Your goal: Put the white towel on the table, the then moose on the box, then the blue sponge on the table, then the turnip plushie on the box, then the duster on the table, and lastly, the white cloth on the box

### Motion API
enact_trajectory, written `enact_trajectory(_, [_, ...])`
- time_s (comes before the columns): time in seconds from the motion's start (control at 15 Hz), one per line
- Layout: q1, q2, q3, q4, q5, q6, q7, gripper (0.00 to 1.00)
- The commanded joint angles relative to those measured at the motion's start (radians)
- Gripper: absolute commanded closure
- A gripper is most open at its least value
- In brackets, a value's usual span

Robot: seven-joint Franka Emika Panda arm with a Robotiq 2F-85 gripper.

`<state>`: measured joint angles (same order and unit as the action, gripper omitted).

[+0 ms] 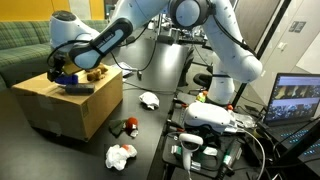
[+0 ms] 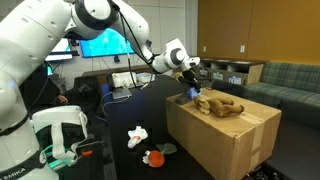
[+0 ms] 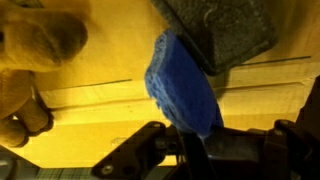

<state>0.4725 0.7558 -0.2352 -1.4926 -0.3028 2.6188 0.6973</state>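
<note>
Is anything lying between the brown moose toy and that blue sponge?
Nothing: only bare box top separates the moose and blue sponge, shown in the wrist view.

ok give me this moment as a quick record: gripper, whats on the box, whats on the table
gripper: shut on the blue sponge, at the box top
box: carries the moose and the duster, which lies right beside the sponge
table: holds the turnip plushie, a far white bundle and a near white bundle
sponge lift: cannot tell if it is clear of the box
step state: sponge not yet on the table
</note>
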Motion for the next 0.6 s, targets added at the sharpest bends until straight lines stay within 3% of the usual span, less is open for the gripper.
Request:
enact_trajectory(0.0, [0.036, -0.129, -0.021, -0.140, -0.040, 0.026, 0.072, 1.00])
enact_trajectory(0.33, [0.049, -0.265, -0.027, -0.263, -0.127, 0.034, 0.150, 1.00])
enact_trajectory(0.53, [0.019, -0.370, 0.012, -0.375, -0.164, 0.021, 0.140, 1.00])
